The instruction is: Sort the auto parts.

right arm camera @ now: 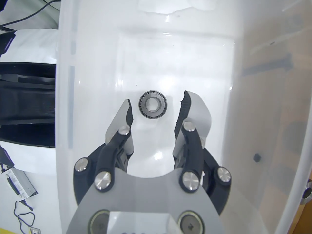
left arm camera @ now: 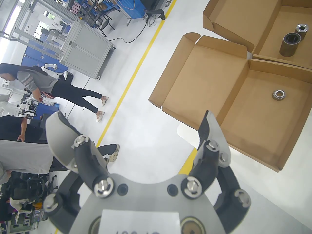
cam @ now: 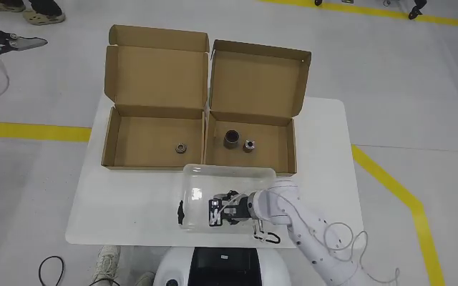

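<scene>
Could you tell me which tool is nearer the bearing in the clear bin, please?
Right. The right tool is inside the clear bin, the bearing between its open fingers; the left tool is off the table's edge, well away from the cardboard boxes.

Top view: bright, even overhead light; white table (cam: 143,207) near washed out. Soft, short shadows along inner walls of cardboard boxes (cam: 139,139), centre of frame.
Right wrist view: plastic bin (right arm camera: 256,49) glares white, specular streaks on floor and walls; bearing (right arm camera: 152,104) throws faint shadow.
Left wrist view: far windows (left arm camera: 41,25) blown out; yellow floor line (left arm camera: 136,66) bows, wide-lens distortion.
</scene>
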Controlling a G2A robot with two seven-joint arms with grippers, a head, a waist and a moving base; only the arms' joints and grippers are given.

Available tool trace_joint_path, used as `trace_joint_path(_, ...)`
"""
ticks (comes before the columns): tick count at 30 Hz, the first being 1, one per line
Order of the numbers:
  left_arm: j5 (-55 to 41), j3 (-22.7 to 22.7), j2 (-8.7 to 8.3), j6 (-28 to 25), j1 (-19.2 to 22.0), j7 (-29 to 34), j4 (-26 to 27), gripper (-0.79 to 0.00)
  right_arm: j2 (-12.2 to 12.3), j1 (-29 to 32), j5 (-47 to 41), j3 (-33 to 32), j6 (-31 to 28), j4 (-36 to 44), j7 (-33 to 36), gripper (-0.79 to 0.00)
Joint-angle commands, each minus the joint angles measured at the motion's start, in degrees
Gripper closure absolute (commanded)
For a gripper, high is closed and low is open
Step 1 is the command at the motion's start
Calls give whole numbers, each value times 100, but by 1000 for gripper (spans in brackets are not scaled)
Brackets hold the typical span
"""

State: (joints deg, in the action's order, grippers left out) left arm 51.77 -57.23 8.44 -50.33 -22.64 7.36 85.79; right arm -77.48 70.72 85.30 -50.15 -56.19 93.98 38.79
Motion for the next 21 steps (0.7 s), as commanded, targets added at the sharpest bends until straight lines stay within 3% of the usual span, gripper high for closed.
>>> trace_joint_path(1,0,0,0,0,0,0,0,-785,-1,-32,63,65,77,-46,-36,-376)
trace_joint_path(21,0,0,0,0,0,0,0,-785,-26,-457,148,593,360,-552,-32,-376)
